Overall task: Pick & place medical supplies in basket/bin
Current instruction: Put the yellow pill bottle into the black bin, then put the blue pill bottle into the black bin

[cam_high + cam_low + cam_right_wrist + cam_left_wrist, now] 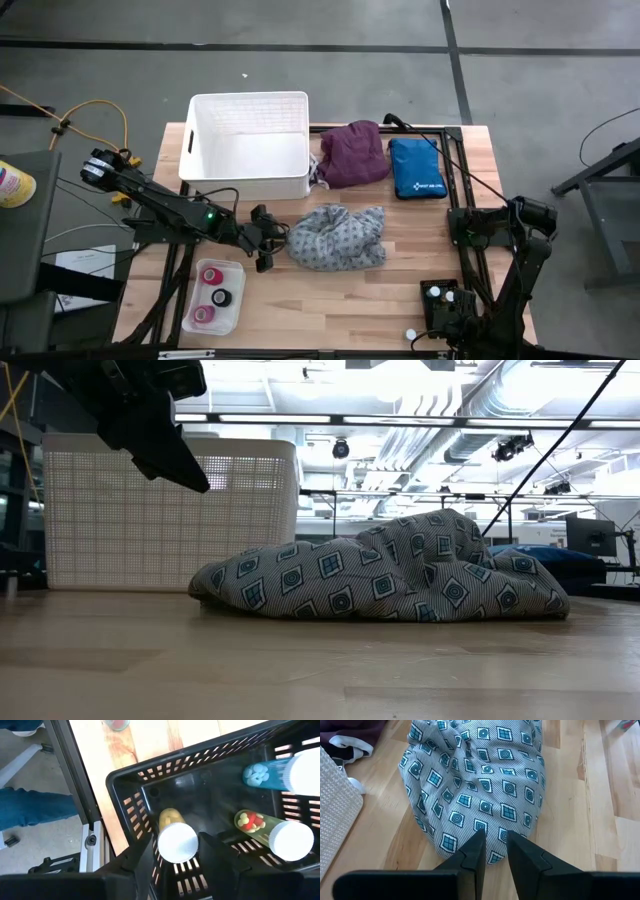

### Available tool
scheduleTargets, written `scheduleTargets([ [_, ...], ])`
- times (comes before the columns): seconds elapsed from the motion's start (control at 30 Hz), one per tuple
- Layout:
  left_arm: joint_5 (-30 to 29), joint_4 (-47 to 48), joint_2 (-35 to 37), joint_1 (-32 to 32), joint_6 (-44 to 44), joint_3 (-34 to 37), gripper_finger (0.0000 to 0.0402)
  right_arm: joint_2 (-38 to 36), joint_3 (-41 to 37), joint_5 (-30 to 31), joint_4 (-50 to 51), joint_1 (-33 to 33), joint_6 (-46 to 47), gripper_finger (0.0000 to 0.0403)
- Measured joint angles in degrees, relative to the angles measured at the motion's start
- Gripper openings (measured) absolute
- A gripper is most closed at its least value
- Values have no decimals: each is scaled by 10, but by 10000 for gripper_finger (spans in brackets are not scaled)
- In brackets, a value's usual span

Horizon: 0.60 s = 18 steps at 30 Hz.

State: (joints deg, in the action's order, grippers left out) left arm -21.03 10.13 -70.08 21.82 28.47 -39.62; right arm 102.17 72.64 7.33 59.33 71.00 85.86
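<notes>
The grey dotted cloth garment (335, 237) (400, 575) (480, 785) lies bunched on the table's middle. My left gripper (268, 243) (165, 445) (496, 842) hovers over its left edge, raised off the table, fingers narrowly open. The white basket (250, 100) (120, 510) stands behind it at the far edge, and the purple garment (352, 152) lies beside the basket. Tape rolls (212, 290) sit in a clear tray near the left. My right gripper (447, 305) (177, 850) is open over a black crate (125, 785) of white-capped vials (280, 837). My right gripper has its fingers (145, 857) on either side of the white cap (177, 841) of a yellow-filled vial in the black crate, coming from above. Whether they touch the cap I cannot tell.
A blue zip pouch (418, 167) lies right of the purple garment. One loose white-capped vial (410, 334) sits on the table's near edge. A person's leg in jeans (30, 807) shows beyond the table's edge. Bare wood lies between the grey cloth and the near edge.
</notes>
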Motion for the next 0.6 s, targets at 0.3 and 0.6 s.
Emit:
scheduleTargets([
  [0.3, 0, 0, 0, 0, 0, 0, 74, -4, 0, -1, 11, -3, -2, 144],
  [0.6, 0, 0, 0, 0, 0, 0, 74, -56, 0, 1, 33, -11, -6, 145],
])
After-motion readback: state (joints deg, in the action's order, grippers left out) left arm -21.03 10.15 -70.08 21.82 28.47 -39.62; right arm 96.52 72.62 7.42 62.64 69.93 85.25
